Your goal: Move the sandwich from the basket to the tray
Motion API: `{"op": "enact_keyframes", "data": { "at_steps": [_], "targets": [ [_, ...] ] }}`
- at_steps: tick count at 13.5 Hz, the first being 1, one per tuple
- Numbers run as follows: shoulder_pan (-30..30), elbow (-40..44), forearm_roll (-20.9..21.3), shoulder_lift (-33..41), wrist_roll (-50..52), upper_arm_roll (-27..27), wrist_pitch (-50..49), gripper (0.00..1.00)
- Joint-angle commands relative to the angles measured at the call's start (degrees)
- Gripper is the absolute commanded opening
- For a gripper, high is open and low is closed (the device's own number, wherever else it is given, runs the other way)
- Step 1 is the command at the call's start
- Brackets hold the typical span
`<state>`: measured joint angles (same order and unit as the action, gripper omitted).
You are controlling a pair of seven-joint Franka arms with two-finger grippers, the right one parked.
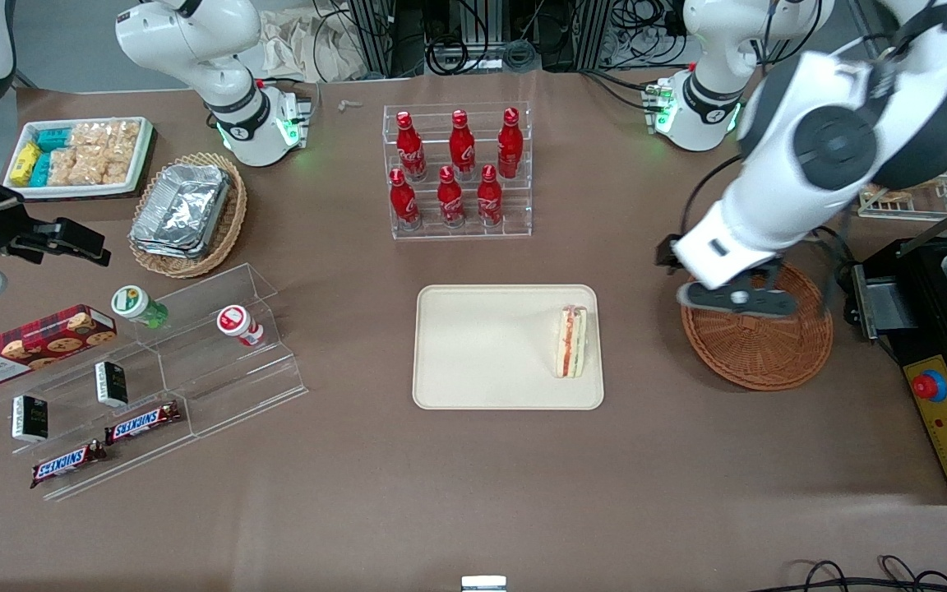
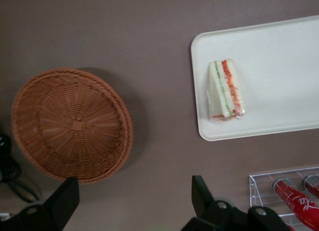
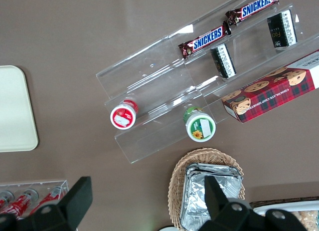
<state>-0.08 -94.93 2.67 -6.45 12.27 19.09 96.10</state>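
The sandwich, a white bread wedge with orange-red and green layers, lies on the cream tray near the edge toward the working arm's end. It also shows in the left wrist view on the tray. The reddish-brown wicker basket is empty, beside the tray; it also shows in the wrist view. My left gripper hangs above the basket's rim, farther from the front camera than its middle. In the wrist view the gripper is open and empty over bare table.
A clear rack of red cola bottles stands farther from the front camera than the tray. A black machine sits at the working arm's end. A tan wicker basket with foil trays and a clear snack stand lie toward the parked arm's end.
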Motion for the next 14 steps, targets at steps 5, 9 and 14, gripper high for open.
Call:
{"op": "enact_keyframes", "data": {
  "at_steps": [5,9,14],
  "targets": [
    [3.3,-0.3,-6.8,7.2,-9.6,-10.4,-4.2,1.00],
    [-3.8,-0.1,-6.6,8.8,-10.3,-18.3,-6.0,1.00],
    [-5.5,2.4,-6.2,7.2,-9.2,-17.9,-6.0,1.00]
  ]
}}
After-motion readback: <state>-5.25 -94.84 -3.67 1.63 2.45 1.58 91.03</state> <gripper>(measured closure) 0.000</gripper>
